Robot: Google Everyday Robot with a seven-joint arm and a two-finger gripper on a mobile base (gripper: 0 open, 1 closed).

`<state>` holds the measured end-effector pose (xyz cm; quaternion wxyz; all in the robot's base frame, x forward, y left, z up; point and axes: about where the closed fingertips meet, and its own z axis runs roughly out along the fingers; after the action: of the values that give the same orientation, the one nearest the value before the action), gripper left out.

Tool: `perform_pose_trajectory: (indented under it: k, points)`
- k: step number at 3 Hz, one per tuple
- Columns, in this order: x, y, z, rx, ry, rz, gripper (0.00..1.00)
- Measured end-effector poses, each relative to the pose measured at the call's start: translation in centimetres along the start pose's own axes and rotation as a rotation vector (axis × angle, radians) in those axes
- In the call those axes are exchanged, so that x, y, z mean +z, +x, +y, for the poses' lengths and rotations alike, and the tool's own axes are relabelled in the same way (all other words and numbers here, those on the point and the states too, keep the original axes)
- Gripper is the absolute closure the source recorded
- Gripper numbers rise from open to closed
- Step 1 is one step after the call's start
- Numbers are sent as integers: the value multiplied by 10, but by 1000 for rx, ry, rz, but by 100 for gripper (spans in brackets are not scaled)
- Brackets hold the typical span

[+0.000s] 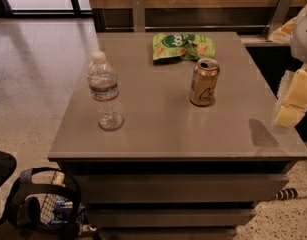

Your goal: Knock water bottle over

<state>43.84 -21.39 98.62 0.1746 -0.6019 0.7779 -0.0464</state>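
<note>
The water bottle (105,91) is clear ribbed plastic with a white cap and a white label banded red and blue. It stands upright on the left part of the grey table (158,131). My gripper (292,104), yellowish below a white arm, hangs at the right edge of the view, beside the table's right side. It is far to the right of the bottle and touches nothing that I can see.
A gold-orange drink can (204,82) stands upright right of the table's middle, between gripper and bottle. A green snack bag (183,45) lies at the back. A wire basket with a black strap (45,204) sits on the floor at the front left.
</note>
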Motion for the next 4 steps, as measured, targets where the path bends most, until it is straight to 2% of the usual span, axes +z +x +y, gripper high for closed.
perform_pose_trajectory:
  k: [1,2,3,4]
  points:
    - [0,0,0,0,0,0,0]
    - [3,-11,-1,9,-6,-80,0]
    - [18,-37,3,24,-19,-241,0]
    - [31,-78,8,50,-25,-441,0]
